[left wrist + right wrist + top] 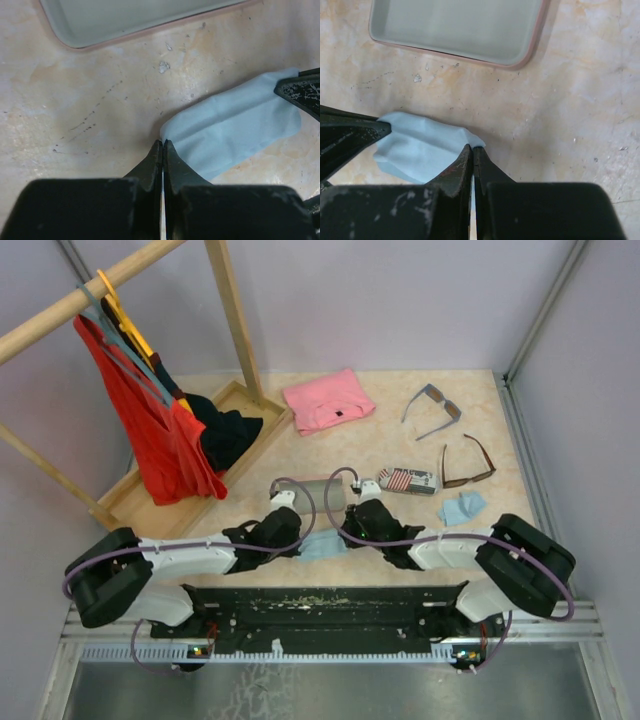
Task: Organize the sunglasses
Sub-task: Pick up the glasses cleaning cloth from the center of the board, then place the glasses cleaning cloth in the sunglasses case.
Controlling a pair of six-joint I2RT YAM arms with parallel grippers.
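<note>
**Tabletop (pixel 380 440) report: sunglasses (pixel 467 462) wait far right while both arms grip a cloth (pixel 322 545)**

Beige marbled surface, and low in the middle the pale blue cloth spans the gap between the arms. The left gripper (pixel 163 147) is closed tight at one corner. The right gripper (pixel 472 152) is closed tight at the opposite corner. Each looks to be pinching fabric, and neither holds eyewear.

The two pairs lie well apart from both grippers, farther out and to the right. The brown pair sits just right of the flag case (pixel 408 480), and the grey-blue pair (pixel 432 405) lies beyond it. Both are unfolded.

The brown pair is thin-framed. Its lens bar runs roughly left to right on the near side, with the temples pointing away. The grey-blue pair has dark lenses and sits on a diagonal. The right arm is nearer, so this looks like its reach.
</note>
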